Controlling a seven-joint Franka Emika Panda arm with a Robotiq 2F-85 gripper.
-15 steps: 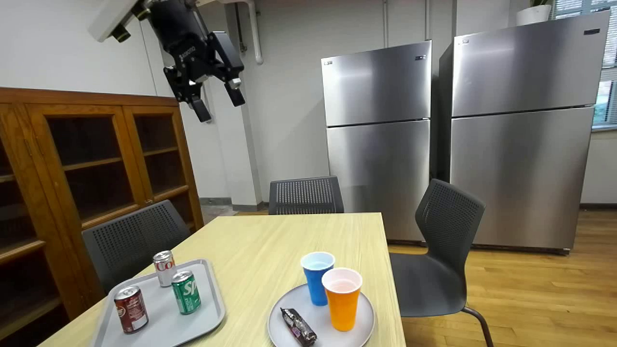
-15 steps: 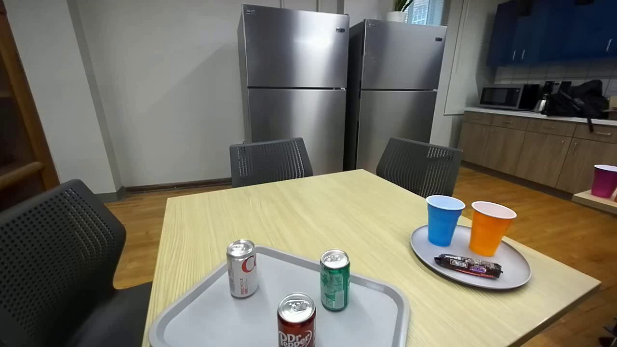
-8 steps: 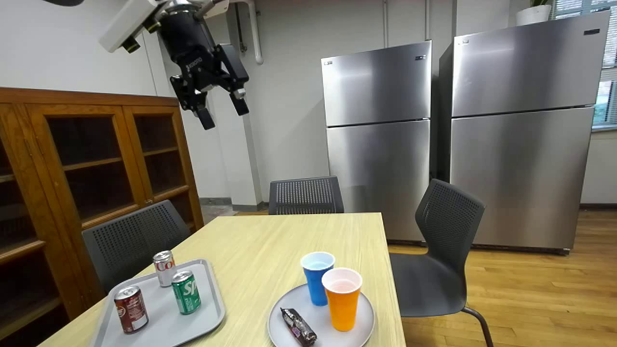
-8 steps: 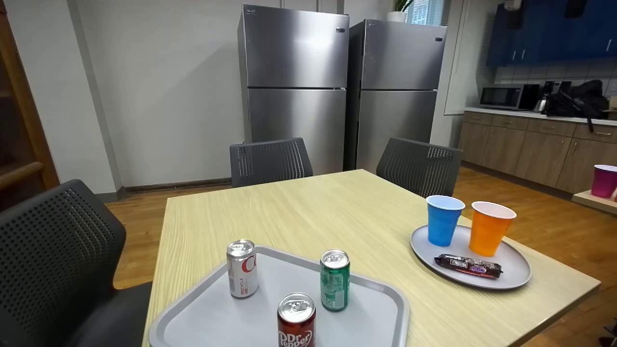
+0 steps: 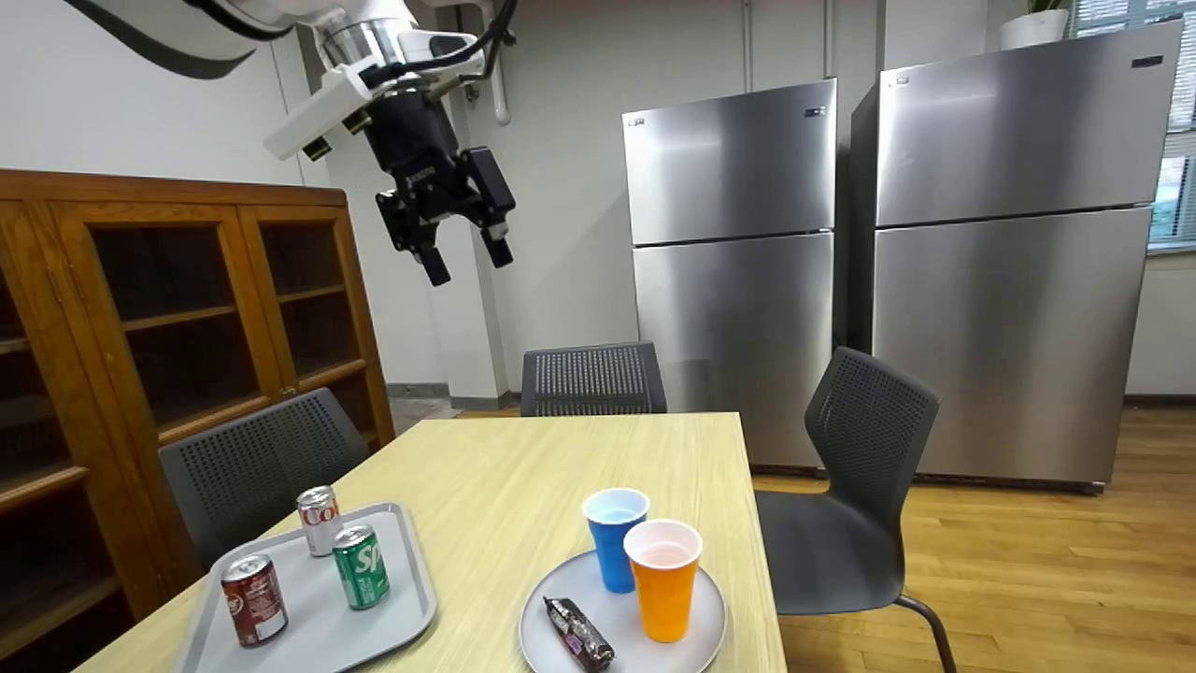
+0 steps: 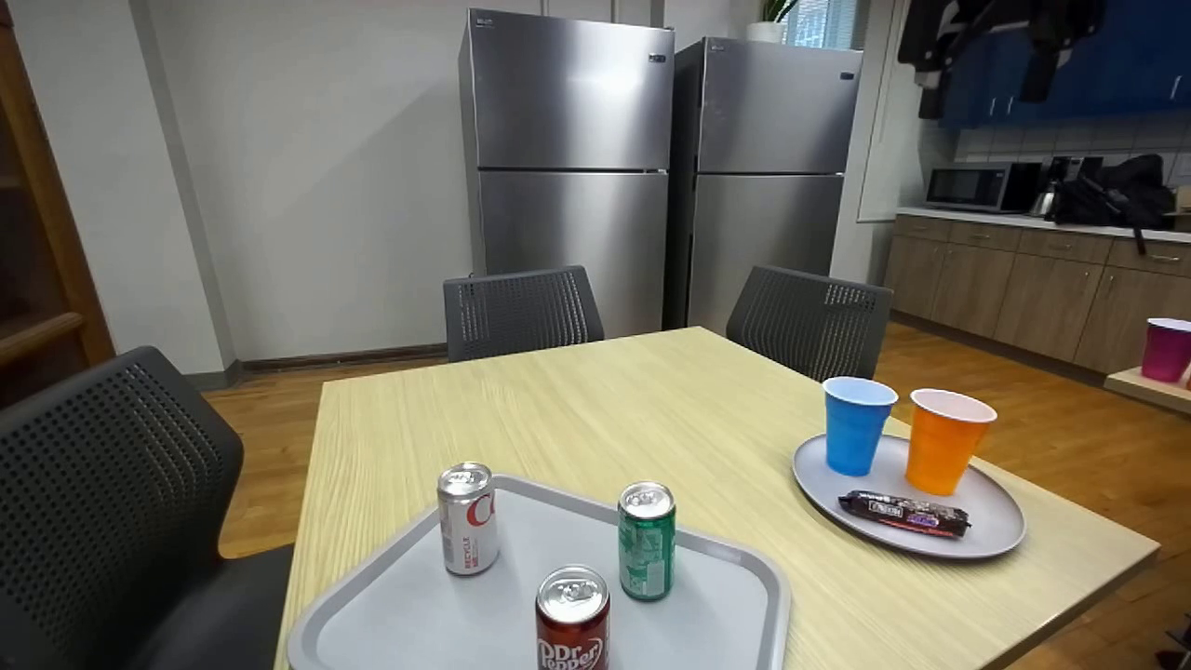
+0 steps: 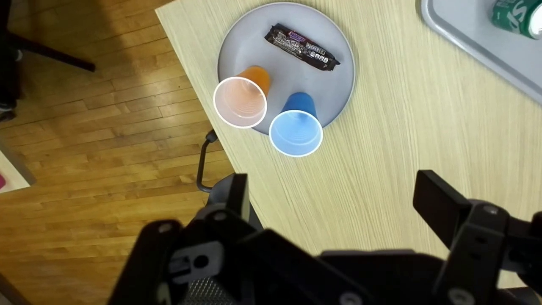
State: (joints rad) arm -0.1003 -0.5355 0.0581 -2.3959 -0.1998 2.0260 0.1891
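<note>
High above the table, my gripper [image 5: 468, 262] stands open and holds nothing. Its fingers also show at the top right of an exterior view, where the gripper [image 6: 983, 96] is cut off by the frame. In the wrist view the open gripper [image 7: 332, 173] has bare tabletop below it. Nearest to it there is a blue cup [image 7: 296, 133], beside an orange cup [image 7: 240, 102]. Both stand upright on a round grey plate [image 7: 332, 95], with a dark wrapped snack bar [image 7: 301, 46] lying next to them. No finger touches any of these.
A grey tray [image 6: 419, 637] carries a silver can [image 6: 467, 526], a green can [image 6: 646, 544] and a dark red can [image 6: 572, 628]. Chairs, one a grey chair [image 5: 846, 486], surround the wooden table [image 5: 561, 458]. A glass-door cabinet [image 5: 215, 308] and steel fridges [image 5: 733, 280] stand beyond.
My gripper has come lower and further right in an exterior view; its fingers have also dropped into sight at a view's top right. Cups, plate, bar and cans have not moved.
</note>
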